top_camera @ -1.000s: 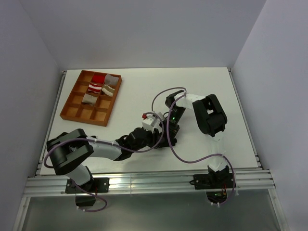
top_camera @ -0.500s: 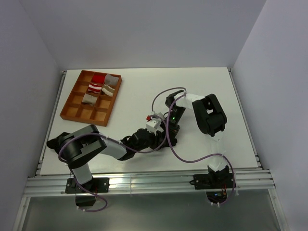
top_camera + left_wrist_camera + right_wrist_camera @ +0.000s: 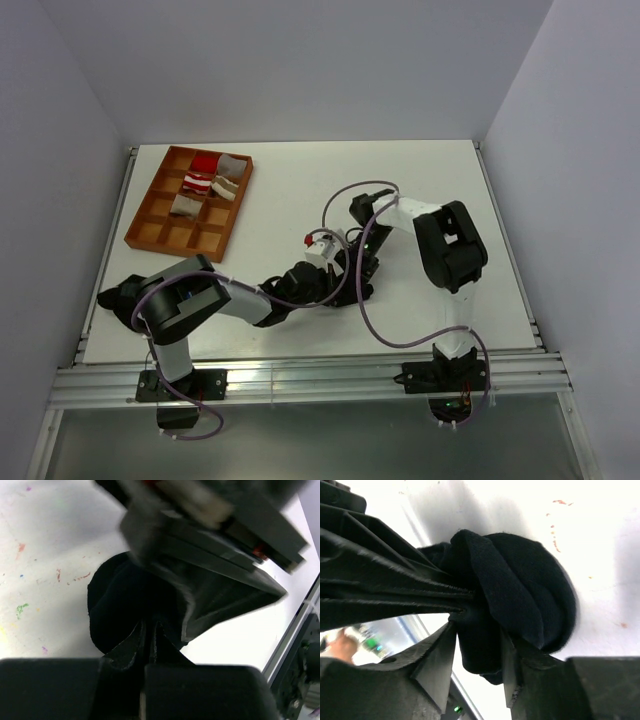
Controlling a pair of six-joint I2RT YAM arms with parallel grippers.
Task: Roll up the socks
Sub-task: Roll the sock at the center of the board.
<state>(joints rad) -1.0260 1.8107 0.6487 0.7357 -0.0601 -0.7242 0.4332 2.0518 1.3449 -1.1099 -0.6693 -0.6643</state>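
The black sock [image 3: 520, 590] lies bunched in a rounded lump on the white table [image 3: 280, 190], near the middle of the overhead view where the two arms meet. The left gripper [image 3: 150, 632] has its jaws closed together, pinching a fold at the lump's edge. The right gripper [image 3: 477, 635] faces it from the opposite side. Its jaws are parted with a thick fold of the same sock between them, but I cannot tell whether they press the fabric or only straddle it. A wooden tray [image 3: 135, 238] with small compartments sits at the upper left, well apart, holding a few rolled fabric bundles [image 3: 205, 172] in its far compartments.
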